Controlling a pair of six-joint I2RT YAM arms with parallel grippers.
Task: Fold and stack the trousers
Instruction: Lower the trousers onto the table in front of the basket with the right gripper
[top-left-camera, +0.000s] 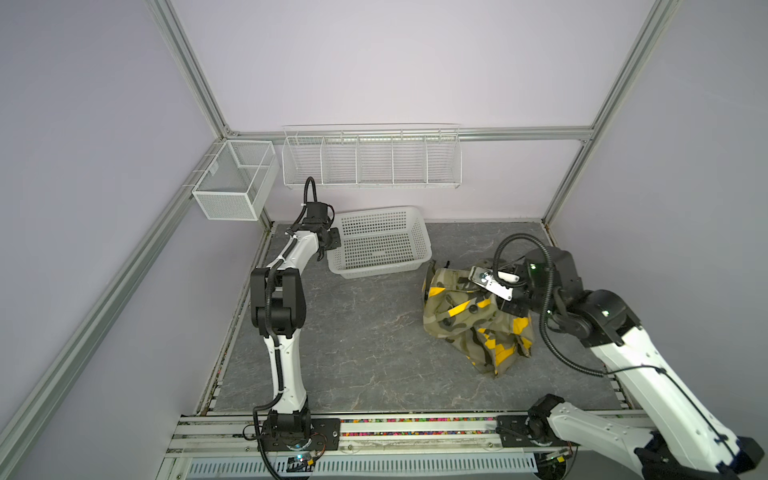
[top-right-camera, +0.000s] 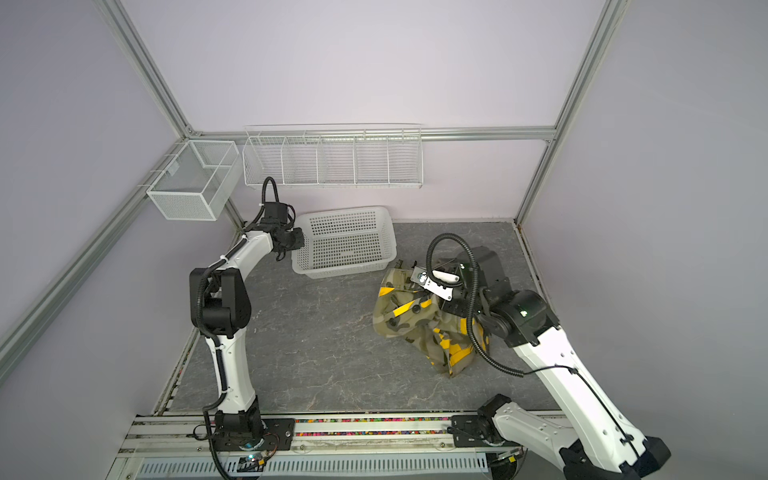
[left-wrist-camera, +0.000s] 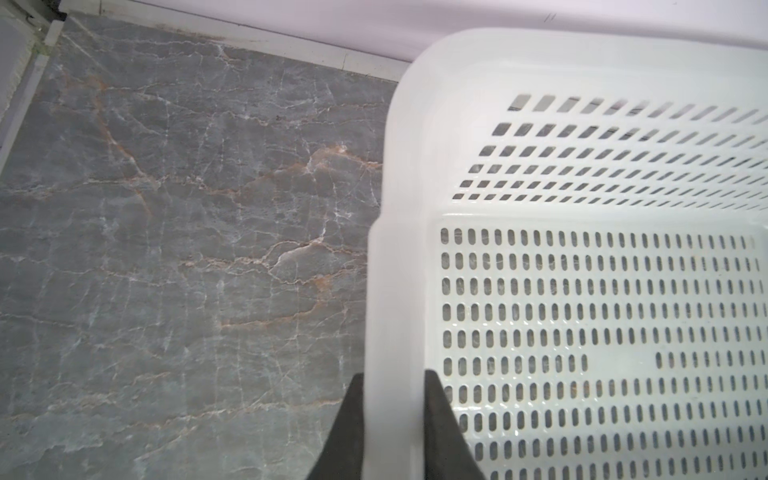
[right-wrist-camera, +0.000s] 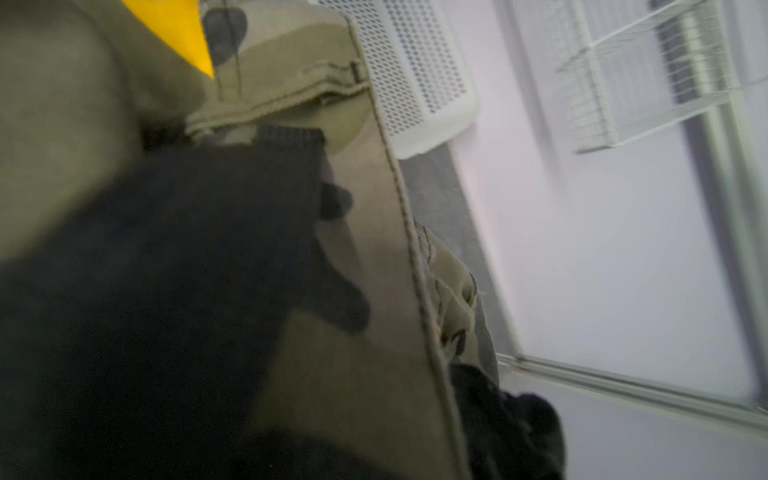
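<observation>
Crumpled camouflage trousers (top-left-camera: 457, 324) heap on the veined grey table (top-left-camera: 365, 353), right side. The right gripper (top-left-camera: 508, 309) pinches their cloth, one finger lost in blur. Farther back, the left gripper (left-wrist-camera: 394, 374) clamps the rim of the perforated white basket (left-wrist-camera: 582, 62).

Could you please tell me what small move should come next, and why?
Probably open the left gripper and let go of the white basket: it is clamped on the rim, while the trousers are bunched in the right gripper and seem to need a second hold to spread.

Mid tabletop (top-left-camera: 365, 332) free; basket (top-left-camera: 374, 269), trousers (top-left-camera: 457, 324) flank it.
</observation>
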